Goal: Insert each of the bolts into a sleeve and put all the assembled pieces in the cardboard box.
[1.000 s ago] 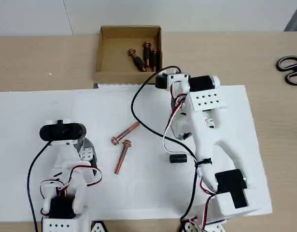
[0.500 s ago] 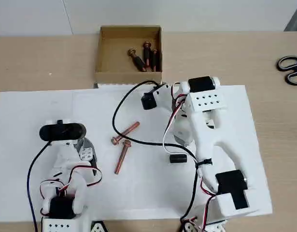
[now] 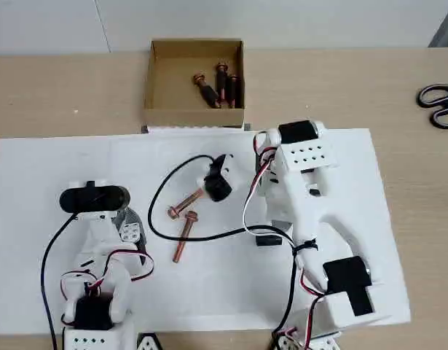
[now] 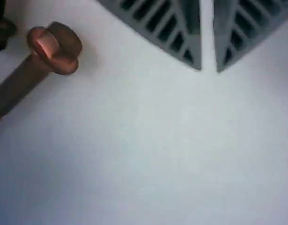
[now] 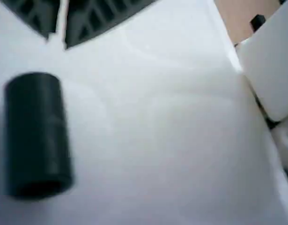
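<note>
Two loose copper flanged bolts (image 3: 183, 237) lie mid white paper sheet (image 3: 63, 168), short black plastic sleeve (image 3: 268, 239) at their 3 o'clock, brown cardboard box (image 3: 194, 115) at 12. Both arms' jaws sit narrow and empty, guessing pre-grab.

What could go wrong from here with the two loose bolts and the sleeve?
A black cable loops over the paper and crosses the lower bolt; an arm move might drag it. The upper bolt lies with its head close to the other's, so gripping one may knock the other. The sleeve lies on its side and might roll if nudged.
</note>
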Robot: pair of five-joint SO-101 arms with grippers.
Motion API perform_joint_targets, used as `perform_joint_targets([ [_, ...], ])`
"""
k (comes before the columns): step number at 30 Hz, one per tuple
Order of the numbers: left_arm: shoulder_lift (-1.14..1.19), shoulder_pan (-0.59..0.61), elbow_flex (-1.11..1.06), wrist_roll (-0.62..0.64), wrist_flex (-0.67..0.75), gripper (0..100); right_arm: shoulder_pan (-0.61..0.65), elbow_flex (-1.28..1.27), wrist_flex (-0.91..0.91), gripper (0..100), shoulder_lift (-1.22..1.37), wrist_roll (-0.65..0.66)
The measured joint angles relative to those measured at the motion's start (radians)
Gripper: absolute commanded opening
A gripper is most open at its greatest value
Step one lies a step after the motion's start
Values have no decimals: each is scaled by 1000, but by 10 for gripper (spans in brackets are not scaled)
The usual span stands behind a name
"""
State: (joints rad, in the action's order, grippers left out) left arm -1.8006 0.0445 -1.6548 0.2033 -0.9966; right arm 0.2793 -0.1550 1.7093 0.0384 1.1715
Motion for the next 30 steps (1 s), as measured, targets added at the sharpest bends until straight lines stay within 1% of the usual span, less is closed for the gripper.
perform_joint_targets([
  [2,0,0,0,0,0,7,14,-40,0,51,0,11],
  [5,0,0,0,0,0,7,14,-81,0,151,-14,17],
  [6,0,0,0,0,0,7,12,-86,0,164,-23,18],
  [10,0,0,0,0,0,7,35,-92,0,149,-43,57],
  [13,0,0,0,0,0,7,29,-95,0,151,-43,66],
  [18,0,0,0,0,0,7,35,-95,0,151,-43,66],
  [22,0,0,0,0,0,7,77,-95,0,181,-43,66],
  [30,0,0,0,0,0,7,87,-95,-2,180,-2,66],
])
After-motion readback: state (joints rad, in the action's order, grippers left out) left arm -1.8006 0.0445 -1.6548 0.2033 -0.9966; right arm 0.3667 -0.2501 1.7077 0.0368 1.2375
